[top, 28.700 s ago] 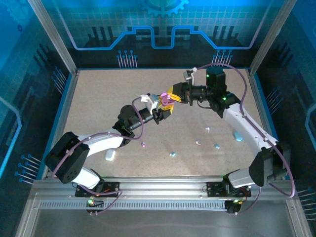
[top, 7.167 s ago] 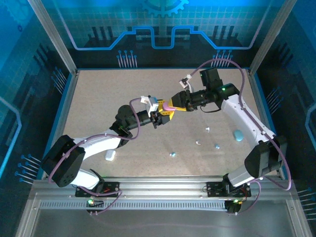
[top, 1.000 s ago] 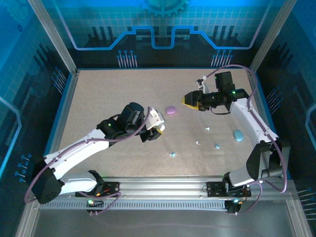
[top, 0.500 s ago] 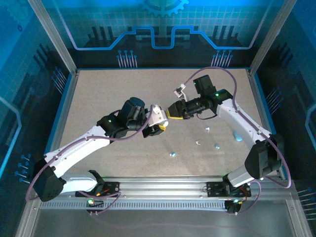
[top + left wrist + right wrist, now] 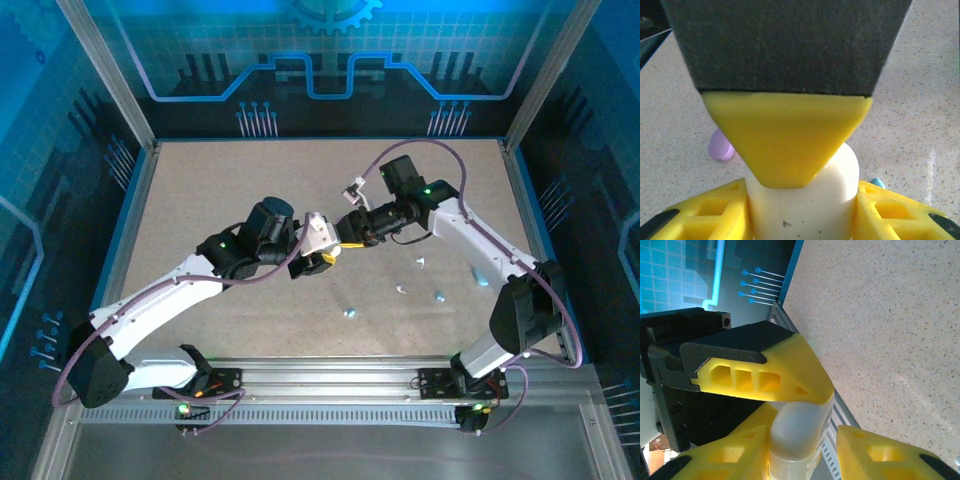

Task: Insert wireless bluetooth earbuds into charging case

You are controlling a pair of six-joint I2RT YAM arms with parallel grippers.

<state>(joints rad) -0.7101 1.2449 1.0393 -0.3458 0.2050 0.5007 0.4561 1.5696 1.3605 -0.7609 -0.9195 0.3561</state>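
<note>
A white charging case [image 5: 317, 231] is held above mid-table with my left gripper [image 5: 322, 246] shut on its lower half. In the left wrist view the case [image 5: 800, 215] sits tight between my yellow fingers [image 5: 700, 215]. My right gripper [image 5: 342, 228] meets it from the right, one finger [image 5: 787, 135] lying over the case's upper part. In the right wrist view the case [image 5: 797, 432] stands between my right gripper's [image 5: 802, 422] jaws, against the left finger, a thin gap at the right one. Tiny earbuds lie on the table: light blue, light blue [image 5: 351, 312], white [image 5: 401, 290], white [image 5: 421, 263].
A purple case [image 5: 720, 146] lies on the speckled table behind the white one. A light blue case [image 5: 483, 278] peeks out beside the right forearm, with a blue bud [image 5: 440, 296] near it. Metal rail and arm bases run along the near edge.
My right gripper has swung left from the back right to the white case, and its jaws have widened. My left gripper has kept its hold, shifting slightly down.
</note>
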